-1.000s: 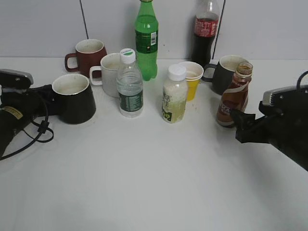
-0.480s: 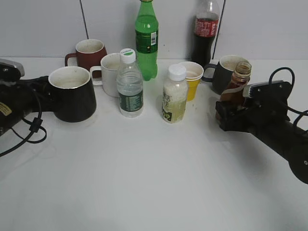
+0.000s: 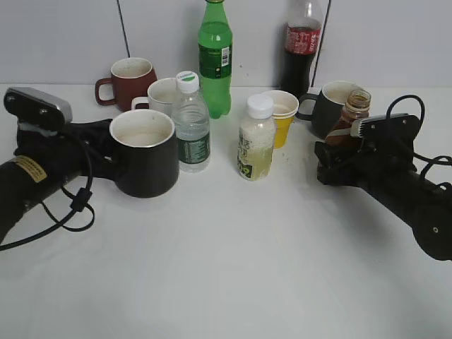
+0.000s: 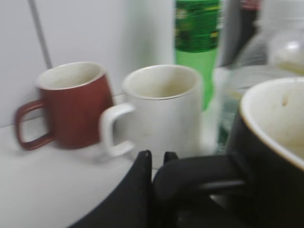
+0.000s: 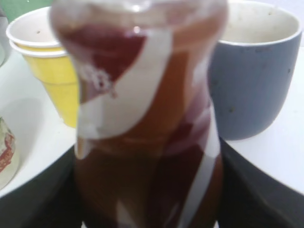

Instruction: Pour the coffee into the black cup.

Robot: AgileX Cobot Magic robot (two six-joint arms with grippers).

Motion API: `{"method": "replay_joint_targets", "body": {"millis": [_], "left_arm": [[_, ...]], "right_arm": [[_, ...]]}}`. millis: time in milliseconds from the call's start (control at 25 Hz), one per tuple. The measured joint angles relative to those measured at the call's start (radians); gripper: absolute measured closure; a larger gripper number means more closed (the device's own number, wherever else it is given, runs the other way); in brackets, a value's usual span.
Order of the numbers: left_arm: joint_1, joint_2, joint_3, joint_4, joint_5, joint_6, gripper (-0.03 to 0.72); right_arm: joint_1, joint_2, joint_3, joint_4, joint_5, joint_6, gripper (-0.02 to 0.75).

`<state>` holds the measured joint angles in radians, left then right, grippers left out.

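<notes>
Two grippers, each clamped on its load.
The left gripper (image 3: 106, 157) grips the black cup (image 3: 145, 157) by its handle at left; the right gripper (image 3: 332, 166) squeezes the coffee bottle (image 3: 351, 114) at right.

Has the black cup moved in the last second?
Yes. The black cup, held by the left pincer, shifted right and nearer the camera, now almost touching the water bottle.
</notes>
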<state>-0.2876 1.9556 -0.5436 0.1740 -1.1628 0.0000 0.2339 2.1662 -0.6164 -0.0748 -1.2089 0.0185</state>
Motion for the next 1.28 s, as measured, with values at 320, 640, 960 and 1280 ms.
{"method": "replay_joint_targets", "body": {"millis": [320, 640, 960, 1280], "left_arm": [[-0.137, 0.0, 0.0, 0.053, 0.0, 0.0, 0.644], [-0.202, 0.0, 0.0, 0.085, 0.0, 0.0, 0.644], [-0.232, 0.0, -0.051, 0.098, 0.0, 0.0, 0.645], [-0.231, 0.0, -0.104, 0.099, 0.0, -0.053, 0.645]], "right_arm": [[0.0, -0.035, 0.012, -0.057, 0.031, -0.034, 0.234], [0.0, -0.295, 0.018, -0.246, 0.053, -0.169, 0.234], [0.025, -0.427, -0.094, -0.434, 0.232, -0.281, 0.234], [0.08, -0.427, -0.251, -0.621, 0.403, -0.35, 0.234]]}}
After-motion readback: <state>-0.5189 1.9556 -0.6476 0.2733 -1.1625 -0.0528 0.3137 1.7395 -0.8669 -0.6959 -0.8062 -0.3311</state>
